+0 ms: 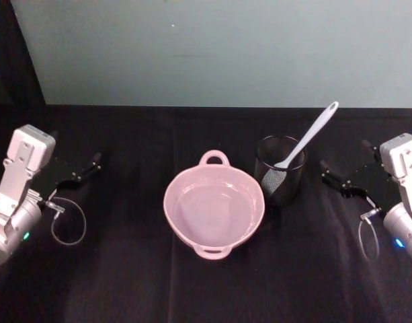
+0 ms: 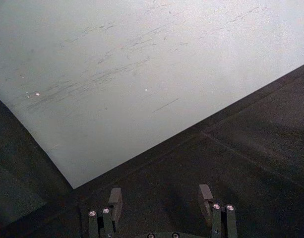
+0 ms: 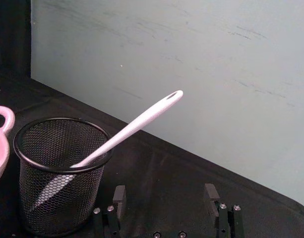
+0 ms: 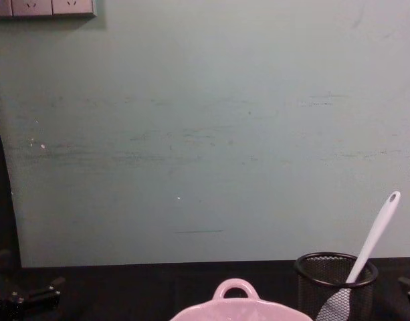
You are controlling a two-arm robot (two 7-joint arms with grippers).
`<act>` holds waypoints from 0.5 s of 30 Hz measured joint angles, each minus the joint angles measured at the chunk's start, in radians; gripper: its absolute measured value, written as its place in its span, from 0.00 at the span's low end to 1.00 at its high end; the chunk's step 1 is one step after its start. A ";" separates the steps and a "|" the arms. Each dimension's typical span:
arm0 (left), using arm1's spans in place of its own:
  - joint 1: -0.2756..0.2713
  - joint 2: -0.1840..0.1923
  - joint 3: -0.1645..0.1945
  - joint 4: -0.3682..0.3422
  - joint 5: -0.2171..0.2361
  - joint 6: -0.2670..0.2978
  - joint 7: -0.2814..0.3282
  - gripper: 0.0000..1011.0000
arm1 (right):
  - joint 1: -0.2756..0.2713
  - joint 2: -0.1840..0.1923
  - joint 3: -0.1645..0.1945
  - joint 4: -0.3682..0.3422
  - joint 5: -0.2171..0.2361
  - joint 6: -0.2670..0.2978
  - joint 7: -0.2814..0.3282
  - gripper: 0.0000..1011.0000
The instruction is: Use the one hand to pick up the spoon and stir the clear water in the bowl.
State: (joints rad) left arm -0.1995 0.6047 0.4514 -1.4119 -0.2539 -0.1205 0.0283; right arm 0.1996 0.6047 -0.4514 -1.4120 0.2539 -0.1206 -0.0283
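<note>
Quick rundown of your setup. The bowl [image 1: 181, 195] sits pretty much dead centre on the black table [image 1: 206, 289], one loop handle pointing at the back wall [image 4: 205, 134] and the other toward the robot. It's got clear water in it, and you can see the pink bottom straight through it.

The black mesh cup [image 1: 291, 187] stands upright just beside the bowl, on the robot's right and a touch farther back. I can't tell from the head view whether the cup and the bowl's rim are actually touching. The spoon [image 1: 306, 139] is parked in that cup. Its flat head is down inside against the mesh, and the handle leans on the cup's rim and sticks out well above it, tilted up toward the right and back. The end with the hole is the highest point. You get a good look at it through the mesh in the right wrist view.

Your right gripper [image 3: 164, 193] is low over the table on the right side, near the cup but not touching it or the spoon. Its jaws are spread apart with just black cloth between them. The left gripper [image 2: 160, 198] is way over on the left side of the table, well apart from the bowl. Its jaws are also spread and it faces the wall.
</note>
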 joint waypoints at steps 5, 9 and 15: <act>0.000 0.000 0.000 0.000 0.000 0.000 0.000 1.00 | 0.000 0.000 0.000 0.000 0.000 0.000 0.000 0.99; 0.000 0.000 0.000 0.000 0.000 0.000 0.000 1.00 | 0.000 0.000 0.000 0.000 0.000 0.000 0.000 0.99; 0.000 0.000 0.000 0.000 0.000 0.000 0.000 1.00 | 0.000 0.000 0.000 0.000 0.000 0.000 0.000 0.99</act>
State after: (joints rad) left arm -0.1995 0.6047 0.4513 -1.4120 -0.2539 -0.1205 0.0283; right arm 0.1996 0.6047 -0.4514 -1.4120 0.2538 -0.1206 -0.0283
